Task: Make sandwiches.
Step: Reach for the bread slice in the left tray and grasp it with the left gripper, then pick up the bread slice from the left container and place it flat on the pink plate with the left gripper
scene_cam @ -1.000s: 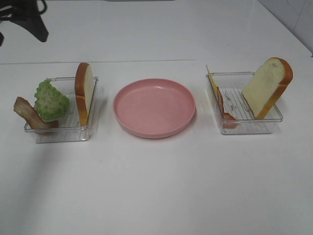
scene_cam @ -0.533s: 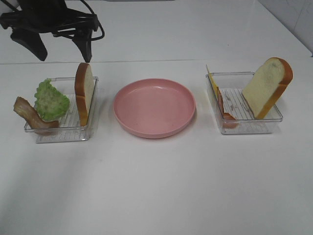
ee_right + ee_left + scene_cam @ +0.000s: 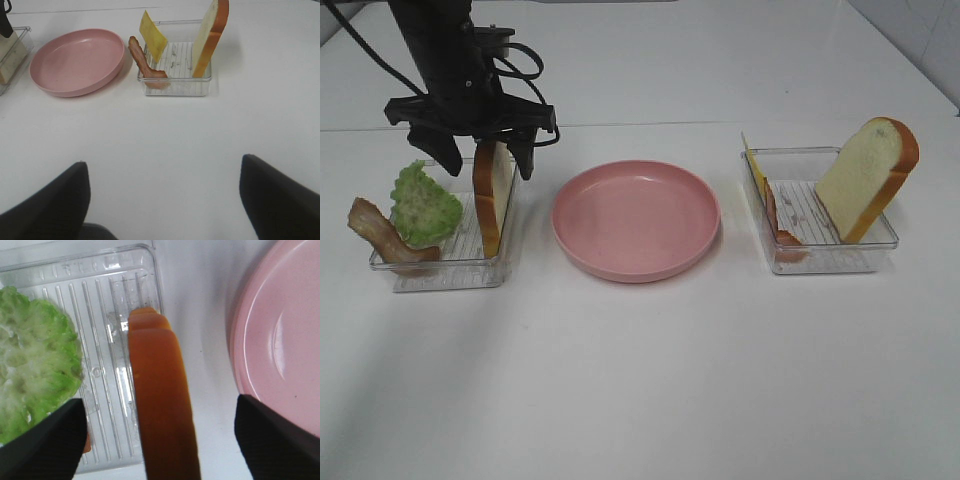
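A bread slice [image 3: 492,205] stands on edge in the left clear tray [image 3: 445,278], beside ruffled green lettuce [image 3: 423,205] and a brown bacon strip [image 3: 380,235]. My left gripper [image 3: 485,158] hangs open over this slice, one finger on each side of it. The left wrist view shows the slice's orange crust [image 3: 160,390] between the two black fingers [image 3: 45,445], with gaps on both sides. The right tray [image 3: 835,262] holds another bread slice [image 3: 868,178], bacon [image 3: 780,225] and yellow cheese [image 3: 753,165]. My right gripper [image 3: 162,200] is open over bare table, short of that tray.
A pink round plate [image 3: 635,220] lies between the two trays and has nothing on it. White table [image 3: 640,380] stretches in front of them. The left arm's black body and cables [image 3: 450,50] rise behind the left tray.
The left arm has come in from the back left corner and down over the left tray, so its fingers now straddle the standing bread slice. Nothing else has moved.
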Controlling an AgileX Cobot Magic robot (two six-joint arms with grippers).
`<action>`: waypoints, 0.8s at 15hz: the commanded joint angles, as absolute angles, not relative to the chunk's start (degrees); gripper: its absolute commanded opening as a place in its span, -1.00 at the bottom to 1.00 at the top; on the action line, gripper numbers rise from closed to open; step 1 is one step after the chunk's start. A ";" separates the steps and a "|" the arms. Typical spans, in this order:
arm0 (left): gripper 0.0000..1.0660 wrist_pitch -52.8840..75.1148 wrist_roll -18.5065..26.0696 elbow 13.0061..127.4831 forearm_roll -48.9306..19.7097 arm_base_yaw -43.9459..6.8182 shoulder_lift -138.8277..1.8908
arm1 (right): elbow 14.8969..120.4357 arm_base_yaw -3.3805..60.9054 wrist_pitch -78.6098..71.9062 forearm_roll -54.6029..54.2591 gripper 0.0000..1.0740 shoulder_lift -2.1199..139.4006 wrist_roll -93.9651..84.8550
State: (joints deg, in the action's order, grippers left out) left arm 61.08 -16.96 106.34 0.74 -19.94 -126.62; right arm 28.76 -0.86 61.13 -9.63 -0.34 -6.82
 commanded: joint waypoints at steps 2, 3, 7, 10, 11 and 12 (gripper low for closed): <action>-0.07 58.67 -17.36 106.46 0.69 -20.11 -126.74 | 28.65 -1.03 60.62 -9.80 0.43 -1.09 -7.10; -0.30 58.10 -17.36 106.46 0.86 -20.11 -126.74 | 28.65 -1.03 60.62 -9.80 0.43 -1.09 -7.10; -1.00 57.87 -17.36 106.46 0.86 -20.11 -126.74 | 28.65 -1.03 60.62 -9.80 0.43 -1.09 -7.10; -1.00 59.70 -17.36 106.63 0.74 -20.11 -125.82 | 28.65 -1.03 60.62 -9.80 0.43 -1.09 -7.10; -1.00 61.02 -17.30 107.31 0.00 -20.11 -125.08 | 28.65 -1.03 60.62 -9.80 0.43 -1.09 -7.10; -1.00 63.60 -17.19 108.75 -0.46 -20.11 -124.10 | 28.65 -1.03 60.62 -9.80 0.43 -1.09 -7.10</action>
State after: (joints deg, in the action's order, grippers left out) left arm 62.68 -17.07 108.29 0.00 -19.94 -125.25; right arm 28.76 -0.86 61.13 -9.63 -0.34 -6.82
